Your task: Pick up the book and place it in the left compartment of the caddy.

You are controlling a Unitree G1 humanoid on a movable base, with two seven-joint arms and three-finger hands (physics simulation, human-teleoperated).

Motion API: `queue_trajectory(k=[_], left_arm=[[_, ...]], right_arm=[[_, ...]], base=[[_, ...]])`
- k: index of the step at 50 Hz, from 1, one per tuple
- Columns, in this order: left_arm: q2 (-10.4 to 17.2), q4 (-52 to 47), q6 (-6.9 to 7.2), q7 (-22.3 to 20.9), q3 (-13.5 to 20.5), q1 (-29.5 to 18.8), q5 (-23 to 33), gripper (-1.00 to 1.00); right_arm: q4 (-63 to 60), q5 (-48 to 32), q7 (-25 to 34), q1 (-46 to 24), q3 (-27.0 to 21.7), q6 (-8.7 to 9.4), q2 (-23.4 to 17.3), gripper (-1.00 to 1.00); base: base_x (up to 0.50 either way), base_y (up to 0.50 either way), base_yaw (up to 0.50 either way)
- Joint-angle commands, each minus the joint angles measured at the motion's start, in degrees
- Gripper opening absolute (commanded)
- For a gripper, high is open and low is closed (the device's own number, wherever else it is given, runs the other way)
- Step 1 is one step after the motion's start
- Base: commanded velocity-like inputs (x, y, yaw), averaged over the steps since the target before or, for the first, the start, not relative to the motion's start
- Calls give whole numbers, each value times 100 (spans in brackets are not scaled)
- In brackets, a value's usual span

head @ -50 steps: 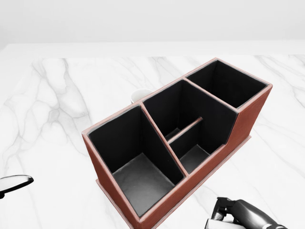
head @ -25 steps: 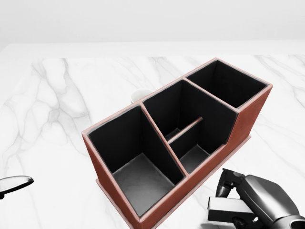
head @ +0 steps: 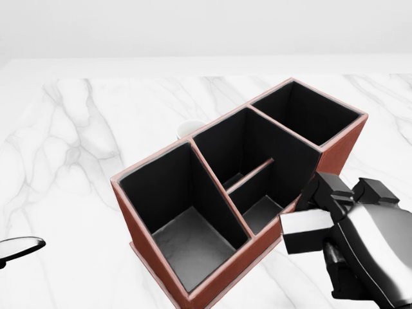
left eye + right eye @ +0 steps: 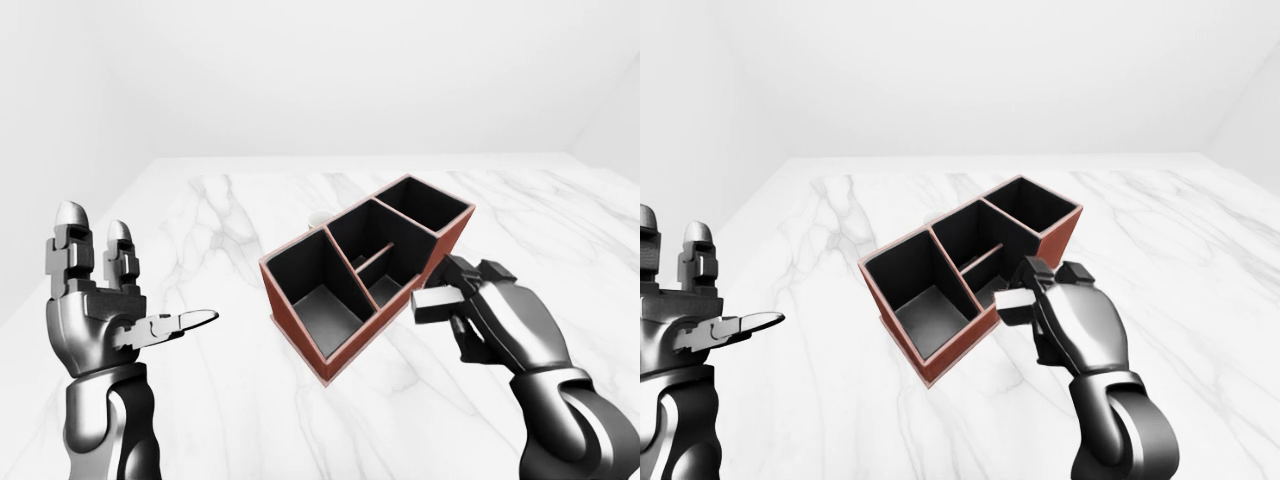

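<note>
Book in hand, the robot's right hand hangs beside the long side wall of the rust-red caddy, its three fingers wrapped round a small pale block with a dark edge, clear of the marble table. The book's near end sits roughly level with the caddy's rim, alongside the divided middle section rather than over any opening, so the carry looks only part done. The target, the large open bay at the lower left of the head view, the left compartment, stands empty, its grey floor bare; reaching it appears to call for moving the book leftward across the rim and then down. The grip seems taken at one end, which would leave the free end leading toward the slot.

Off to the other side, the left hand is raised well apart from the caddy, fingers spread straight and thumb out flat, holding nothing; it looks parked to keep the approach clear.

A white cup peeks from above the caddy's far wall in the head view, touching or just beside it; which, I cannot tell. It plays no evident part, though a nudge to the caddy could disturb it.
</note>
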Motion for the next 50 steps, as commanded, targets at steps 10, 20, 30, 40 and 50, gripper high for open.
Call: queue_trajectory(k=[10, 20, 30, 40, 50], left_arm=[[6, 0, 0, -1, 8, -8, -2, 100], [26, 7, 0, 4, 41, -30, -28, 100], [24, 11, 0, 15, 6, -28, 1, 100], [14, -27, 0, 13, 20, -12, -4, 100], [12, -9, 0, 11, 22, -17, -6, 100]], right_arm=[[-921, -779, 0, -1060, 185, 1, 500, -100], [-919, -487, 0, -1320, 679, 1, 64, -100], [-919, -421, 0, -1680, 1220, 1, -278, -100], [-919, -54, 0, -2002, 1344, 1, -525, -100], [-921, 772, 0, -2478, 1067, 1, -767, -100]], base=[[0, 0, 0], [0, 0, 0], [0, 0, 0], [0, 0, 0], [0, 0, 0]])
